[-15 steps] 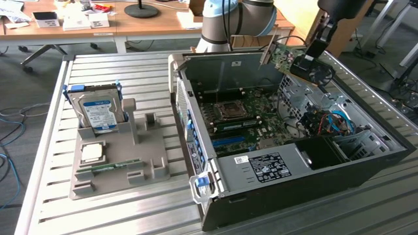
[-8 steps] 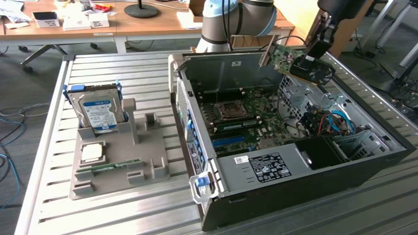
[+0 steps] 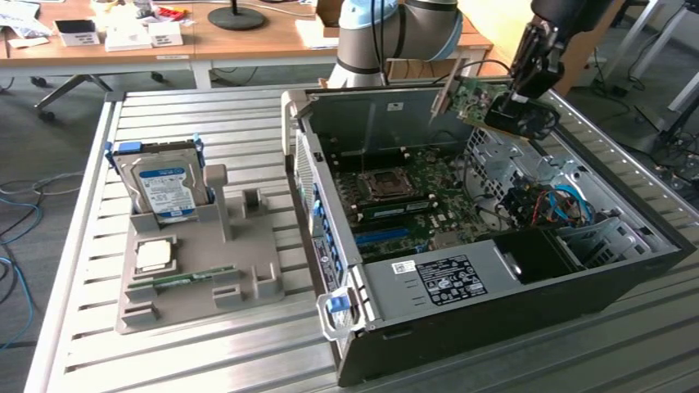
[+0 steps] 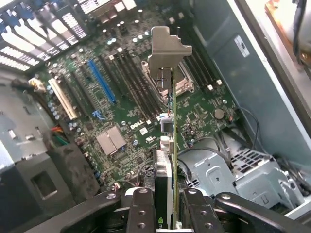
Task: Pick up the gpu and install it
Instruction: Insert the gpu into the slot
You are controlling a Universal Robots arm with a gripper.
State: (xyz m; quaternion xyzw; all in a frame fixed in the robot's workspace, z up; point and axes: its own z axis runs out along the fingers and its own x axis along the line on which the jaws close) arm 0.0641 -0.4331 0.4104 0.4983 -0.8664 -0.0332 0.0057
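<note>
A wooden desk runs along the top of the exterior view, and below it a slatted metal table carries the work. At the exterior view's left a grey holder stands a hard drive upright in a slot, probably so that fingers can close on its faces. A memory stick lies in a groove nearer the front. In the middle the computer case lies on its side, open, so the motherboard faces up. At upper right the gripper is clamped on the gpu, holding it in the air over the case. In the wrist view its fingers pinch the card beside the black cooler, which leaves the silver bracket free, and the card hangs edge-on above the board.
</note>
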